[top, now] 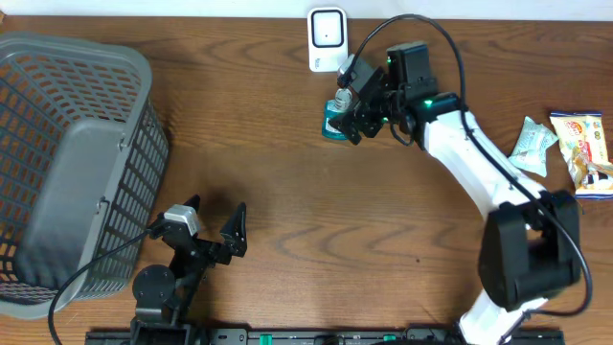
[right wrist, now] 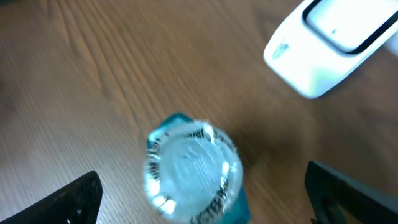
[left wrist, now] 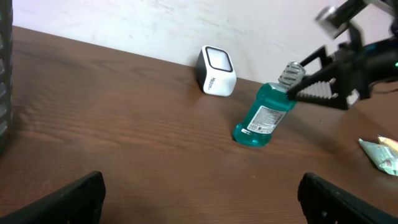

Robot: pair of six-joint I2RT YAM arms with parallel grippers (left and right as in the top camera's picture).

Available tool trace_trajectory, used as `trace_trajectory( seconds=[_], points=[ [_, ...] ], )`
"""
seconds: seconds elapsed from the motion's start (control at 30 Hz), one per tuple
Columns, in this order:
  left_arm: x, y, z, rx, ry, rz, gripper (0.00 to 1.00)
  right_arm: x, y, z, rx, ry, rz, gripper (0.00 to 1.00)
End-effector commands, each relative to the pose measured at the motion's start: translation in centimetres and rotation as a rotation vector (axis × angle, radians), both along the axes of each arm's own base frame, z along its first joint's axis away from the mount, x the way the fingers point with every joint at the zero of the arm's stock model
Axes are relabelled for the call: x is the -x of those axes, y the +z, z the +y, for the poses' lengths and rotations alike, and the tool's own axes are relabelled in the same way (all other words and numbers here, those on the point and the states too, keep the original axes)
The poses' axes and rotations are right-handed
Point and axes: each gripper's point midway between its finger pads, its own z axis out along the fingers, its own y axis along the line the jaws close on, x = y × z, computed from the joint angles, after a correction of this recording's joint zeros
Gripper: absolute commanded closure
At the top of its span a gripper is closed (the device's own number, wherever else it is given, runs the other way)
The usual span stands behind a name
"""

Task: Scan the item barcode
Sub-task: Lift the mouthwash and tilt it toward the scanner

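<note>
My right fingers [right wrist: 65, 200] are spread wide, one on each side of the bottle [right wrist: 193, 168] cap. I see no contact, nothing gripped. The bottle is teal with a clear cap and has its base on the tabletop [top: 287, 211]. It looks tilted toward the right arm in the left wrist view, and its label faces that camera. The scanner [top: 327, 38] is white with a dark-framed pale window. It sits near the bottle, on its far side by the back edge, not touching it. My left fingers [left wrist: 68, 199] are wide open too and empty, over bare wood near the front edge, well apart from the bottle. The grey basket [top: 144, 153] is at the far left, beside the left arm. Snack packets [top: 582, 153] lie at the right edge, well apart from the bottle.
</note>
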Motion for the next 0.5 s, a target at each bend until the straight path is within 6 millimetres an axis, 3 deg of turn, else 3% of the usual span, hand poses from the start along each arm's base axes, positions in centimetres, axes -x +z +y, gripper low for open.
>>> trace_trajectory(
  seconds=[0.0, 0.13, 0.47],
  points=[
    [0.1, -1.6, -0.2, -0.001, -0.009, 0.037, 0.01, -0.7, -0.7, 0.5, 0.000, 0.025, -0.012, 0.04],
    [0.1, -1.6, -0.2, -0.001, -0.009, 0.037, 0.01, -1.1, -0.1, 1.0, -0.013, 0.031, -0.046, 0.07],
    [0.1, -1.6, -0.2, -0.001, -0.009, 0.037, 0.01, -1.1, -1.3, 3.4, -0.018, 0.076, -0.064, 0.11]
  ],
)
